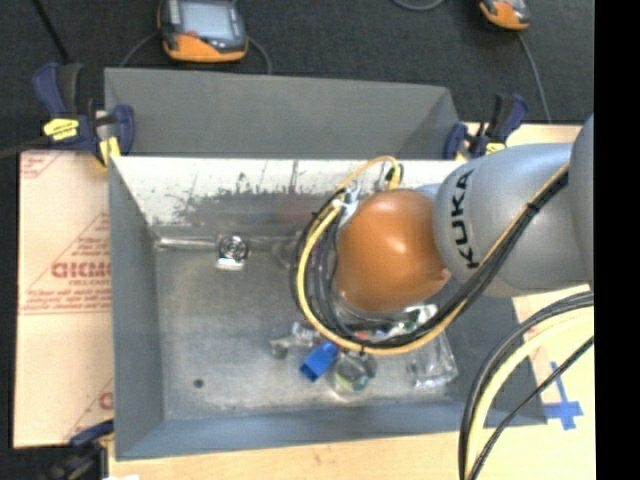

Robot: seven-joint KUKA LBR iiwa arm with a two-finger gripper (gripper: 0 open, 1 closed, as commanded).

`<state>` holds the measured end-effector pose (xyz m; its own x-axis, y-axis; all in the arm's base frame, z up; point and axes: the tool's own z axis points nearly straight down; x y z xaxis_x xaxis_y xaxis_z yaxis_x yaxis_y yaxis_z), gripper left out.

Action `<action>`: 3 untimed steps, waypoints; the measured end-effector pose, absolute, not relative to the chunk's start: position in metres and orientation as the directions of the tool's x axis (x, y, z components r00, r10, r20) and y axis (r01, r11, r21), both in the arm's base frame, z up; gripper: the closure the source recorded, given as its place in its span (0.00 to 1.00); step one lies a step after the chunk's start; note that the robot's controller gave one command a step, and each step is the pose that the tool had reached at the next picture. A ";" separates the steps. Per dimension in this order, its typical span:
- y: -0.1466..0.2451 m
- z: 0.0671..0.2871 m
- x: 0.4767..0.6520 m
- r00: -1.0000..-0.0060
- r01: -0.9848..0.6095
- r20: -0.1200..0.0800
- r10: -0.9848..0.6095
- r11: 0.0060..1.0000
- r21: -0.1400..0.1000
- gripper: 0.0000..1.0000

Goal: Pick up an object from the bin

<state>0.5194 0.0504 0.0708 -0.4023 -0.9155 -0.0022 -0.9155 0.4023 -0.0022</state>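
Though gripper [380,330] state cannot be told, blue block [318,361] near it, long axis lower-left to upper-right.

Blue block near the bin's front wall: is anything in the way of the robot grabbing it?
Nothing lies on the small blue block. A clear round thing crowds it on the view's right. The arm's orange wrist cover hides what is beneath it.

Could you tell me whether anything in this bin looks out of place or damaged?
Nothing looks spilled or broken. A small silvery round piece lies alone toward the back left, apart from the blue piece and clear bits clustered by the arm. The back wall shows dark scuffs.
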 end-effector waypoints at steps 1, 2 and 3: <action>0.049 0.073 0.519 -0.407 -0.914 0.002 -0.914 0.407 0.000 1.00; 0.067 0.165 0.517 -0.429 -0.903 -0.006 -0.903 0.429 -0.008 1.00; 0.062 0.244 0.496 -0.452 -0.892 -0.005 -0.892 0.452 -0.008 1.00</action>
